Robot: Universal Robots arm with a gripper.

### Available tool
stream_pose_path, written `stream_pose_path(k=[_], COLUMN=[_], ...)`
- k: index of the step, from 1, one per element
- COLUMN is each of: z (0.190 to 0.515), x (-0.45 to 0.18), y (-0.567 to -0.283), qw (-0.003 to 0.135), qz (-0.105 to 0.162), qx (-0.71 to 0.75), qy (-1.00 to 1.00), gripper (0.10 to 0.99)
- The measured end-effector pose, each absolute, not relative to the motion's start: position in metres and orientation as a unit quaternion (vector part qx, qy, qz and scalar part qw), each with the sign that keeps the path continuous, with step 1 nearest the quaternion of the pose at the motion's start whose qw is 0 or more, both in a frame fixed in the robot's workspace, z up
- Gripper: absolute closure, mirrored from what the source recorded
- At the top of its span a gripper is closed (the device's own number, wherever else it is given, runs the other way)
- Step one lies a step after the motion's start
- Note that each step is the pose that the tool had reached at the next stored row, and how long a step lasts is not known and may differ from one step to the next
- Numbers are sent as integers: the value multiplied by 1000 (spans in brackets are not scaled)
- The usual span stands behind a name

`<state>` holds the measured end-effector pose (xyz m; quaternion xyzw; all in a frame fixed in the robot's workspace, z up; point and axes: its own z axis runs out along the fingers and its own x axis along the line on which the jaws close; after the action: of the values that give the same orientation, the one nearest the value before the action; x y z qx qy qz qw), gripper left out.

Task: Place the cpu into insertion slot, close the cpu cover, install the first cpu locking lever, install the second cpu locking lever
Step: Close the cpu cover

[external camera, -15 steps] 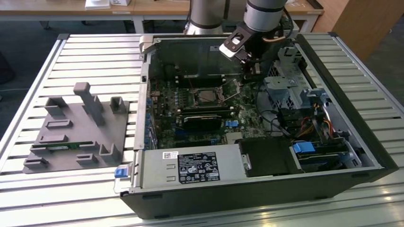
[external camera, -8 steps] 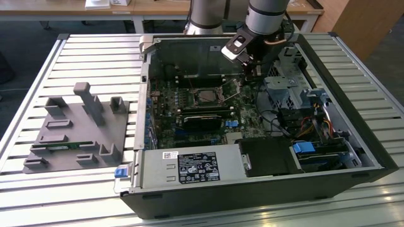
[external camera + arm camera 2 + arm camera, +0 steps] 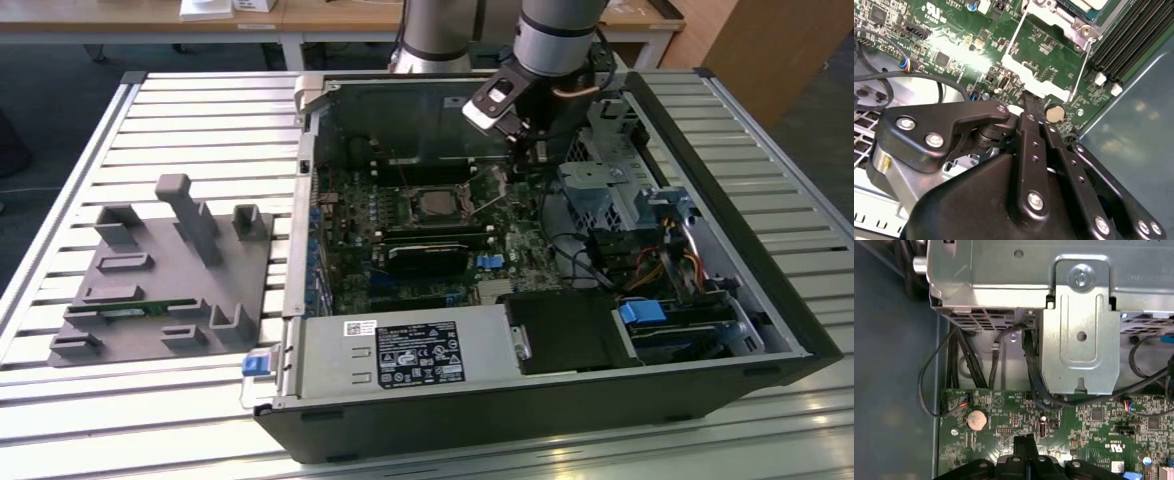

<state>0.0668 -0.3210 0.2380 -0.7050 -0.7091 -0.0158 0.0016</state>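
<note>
Over the motherboard (image 3: 400, 235) of the open computer case (image 3: 534, 420), which lies on the slatted bench (image 3: 200, 120), the gripper (image 3: 529, 158) hangs from the arm near the case's far edge, to the exterior view's right of the socket. Its black fingers (image 3: 1030, 107) are pressed together with nothing visible between them. In both wrist views their tip sits low over bare green board, just beside a coin battery (image 3: 977, 419).

The cpu (image 3: 438, 206) lies flat as a dull grey square in the insertion slot (image 3: 411, 207), near the middle of the board; it is close to the gripper but not touched by it. The cpu cover (image 3: 438, 190) stands open, swung up off the chip toward the gripper.

In the second wrist view, the open cover's 2 thin sides reach out from the socket's frame toward the fingers, joined by its wide silver end by the fingertip. Long black memory slots (image 3: 1124, 45) run beside the socket. A grey fixture (image 3: 160, 290) with upright pegs sits on the bench beside the case, on the exterior view's left.
</note>
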Motion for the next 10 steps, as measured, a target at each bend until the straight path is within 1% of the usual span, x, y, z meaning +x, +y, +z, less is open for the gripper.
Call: stream_pose_path(k=[10], z=[238], x=[58], y=[-321], qw=[2], qz=[-16], qx=[-705], qy=[-709], gripper=[980])
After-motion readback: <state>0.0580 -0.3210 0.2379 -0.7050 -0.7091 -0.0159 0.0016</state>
